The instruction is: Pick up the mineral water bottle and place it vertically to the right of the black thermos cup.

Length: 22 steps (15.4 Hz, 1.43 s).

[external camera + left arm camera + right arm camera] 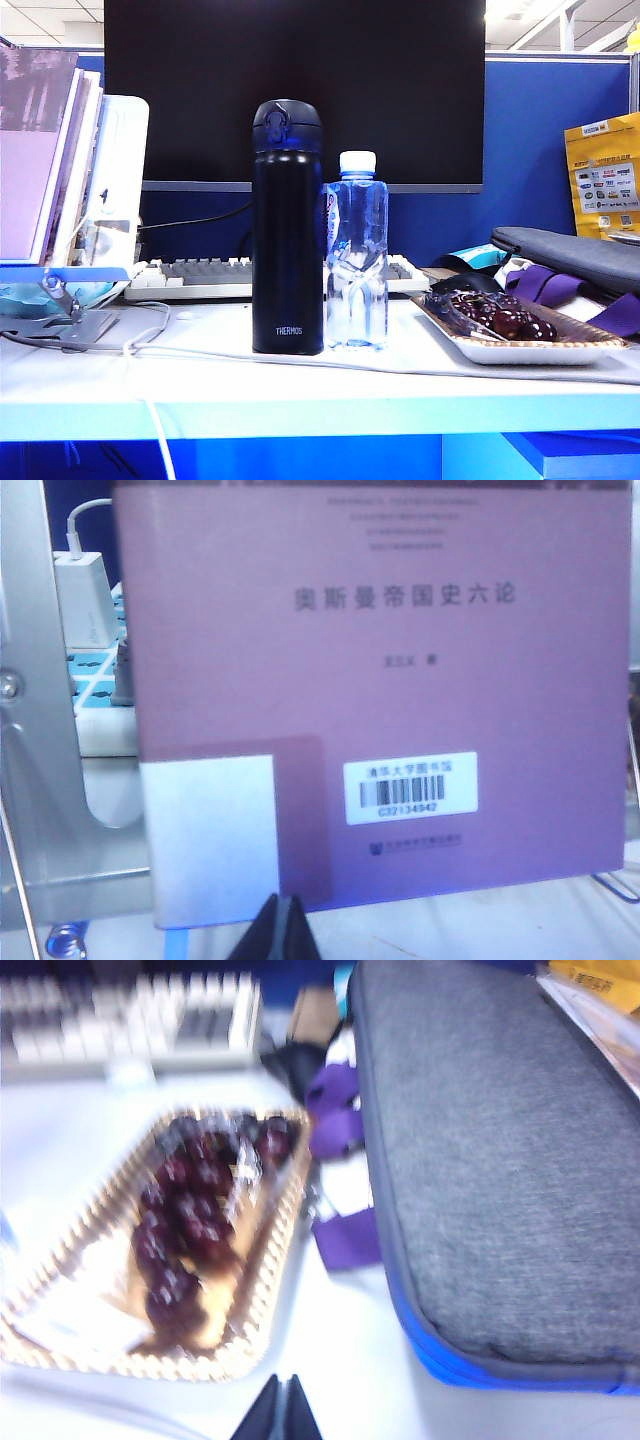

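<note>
The black thermos cup (287,228) stands upright in the middle of the white table. The mineral water bottle (356,255) stands upright right beside it on its right, white cap up, close to or touching the flask. Neither arm shows in the exterior view. My left gripper (283,908) is shut with nothing in it, its dark tips in front of a purple book (380,680). My right gripper (284,1392) is also shut and empty, over bare white table between a woven tray of dark fruit (180,1250) and a grey pouch (490,1150). Neither wrist view shows the bottle or the thermos.
A keyboard (200,275) lies behind the flask under a dark monitor (290,90). Books on a metal stand (60,170) fill the left side. The fruit tray (515,325), grey pouch (570,255) and purple strap (555,285) sit at right. A white cable (300,357) crosses the front.
</note>
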Available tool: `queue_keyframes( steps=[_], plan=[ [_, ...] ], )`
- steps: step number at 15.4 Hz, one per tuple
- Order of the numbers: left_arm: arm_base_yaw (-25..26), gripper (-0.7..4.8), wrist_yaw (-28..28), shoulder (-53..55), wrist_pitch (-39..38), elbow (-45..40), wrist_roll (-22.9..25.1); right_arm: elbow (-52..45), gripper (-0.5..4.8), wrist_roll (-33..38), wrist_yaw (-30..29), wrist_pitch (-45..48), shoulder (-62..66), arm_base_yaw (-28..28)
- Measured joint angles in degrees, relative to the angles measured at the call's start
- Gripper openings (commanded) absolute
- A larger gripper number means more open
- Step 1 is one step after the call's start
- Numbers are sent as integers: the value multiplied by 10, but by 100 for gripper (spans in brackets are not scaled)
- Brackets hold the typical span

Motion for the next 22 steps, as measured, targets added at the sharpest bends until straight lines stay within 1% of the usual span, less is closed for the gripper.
queue_keyframes(
  steps=[2,4,5,6,7,10,14,16,19,20,22],
  plan=[
    [0,-2,0,0,0,0,0,0,-1,35,2,0,-6,0],
    [0,-3,0,0,0,0,0,0,-1,38,2,0,-6,0],
    [0,-3,0,0,0,0,0,0,-1,31,3,0,-6,0],
    [0,-2,0,0,0,0,0,0,-1,-19,3,0,-6,0],
    [0,-2,0,0,0,0,0,0,-1,-43,3,0,-6,0],
    [0,-2,0,0,0,0,0,0,-1,-53,3,-1,-6,0],
    [0,-3,0,0,0,0,0,0,-1,-47,7,-2,-17,0],
    [0,-2,0,0,0,0,0,0,-1,-10,17,-2,-17,0],
    [0,-2,0,0,0,0,0,0,-1,-6,17,-2,-17,0],
    [0,-2,0,0,0,0,0,0,-1,-8,30,-2,-17,0],
    [0,-2,0,0,0,0,0,0,-1,-16,82,1,-17,0]
  ],
)
